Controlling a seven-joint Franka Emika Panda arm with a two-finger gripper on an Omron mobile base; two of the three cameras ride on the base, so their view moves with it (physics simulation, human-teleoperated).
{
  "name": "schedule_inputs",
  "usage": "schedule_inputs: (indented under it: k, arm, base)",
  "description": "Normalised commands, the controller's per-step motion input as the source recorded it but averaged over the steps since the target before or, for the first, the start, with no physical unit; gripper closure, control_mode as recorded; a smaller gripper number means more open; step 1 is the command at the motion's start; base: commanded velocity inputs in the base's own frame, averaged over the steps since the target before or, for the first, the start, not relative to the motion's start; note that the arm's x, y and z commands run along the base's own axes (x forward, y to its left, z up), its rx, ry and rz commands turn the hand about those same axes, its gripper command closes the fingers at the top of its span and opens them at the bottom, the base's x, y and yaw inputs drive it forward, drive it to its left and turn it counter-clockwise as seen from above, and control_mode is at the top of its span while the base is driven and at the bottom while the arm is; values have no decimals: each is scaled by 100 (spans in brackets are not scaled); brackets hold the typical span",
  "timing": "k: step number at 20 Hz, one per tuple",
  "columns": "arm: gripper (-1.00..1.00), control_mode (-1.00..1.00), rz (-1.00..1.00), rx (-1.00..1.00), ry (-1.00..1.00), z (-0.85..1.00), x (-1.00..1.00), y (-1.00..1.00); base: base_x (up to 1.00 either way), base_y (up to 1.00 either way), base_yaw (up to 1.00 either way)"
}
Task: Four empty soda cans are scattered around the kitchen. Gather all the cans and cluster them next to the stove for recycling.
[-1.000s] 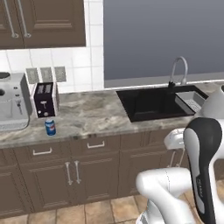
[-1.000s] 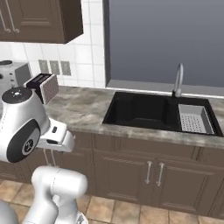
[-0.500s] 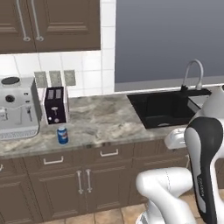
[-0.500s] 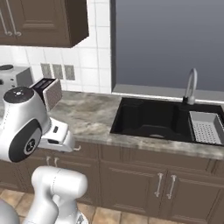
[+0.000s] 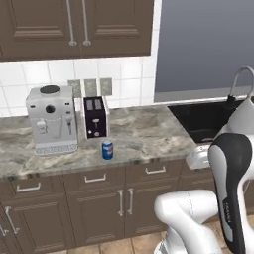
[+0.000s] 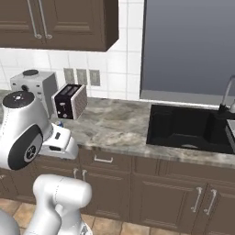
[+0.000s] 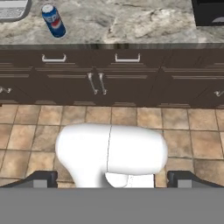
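We see the blue can (image 5: pixel 107 149) upright on the tabletop (image 5: pixel 144 139) just in front of the toaster (image 5: pixel 95 117); our gripper (image 7: pixel 112 178) is wide, prob. empty, ready to reach.

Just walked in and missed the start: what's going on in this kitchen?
The robot is gathering soda cans, and nothing is in its grasp yet. A blue can stands upright near the counter's front edge, in front of the toaster and beside the coffee machine. The gripper is open, high over the floor, well short of the can.
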Motion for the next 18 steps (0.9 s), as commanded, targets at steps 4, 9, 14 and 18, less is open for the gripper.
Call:
schedule_inputs:
  k: [4,9,14,18]
  arm:
    - [-100,100,0,0,0,0,0,0]
    - [-100,100,0,0,0,0,0,0]
    - [-100,100,0,0,0,0,0,0]
    - [-100,100,0,0,0,0,0,0]
  base:
    - [36,38,0]
    - [25,31,0]
    - [29,33,0]
    - [25,34,0]
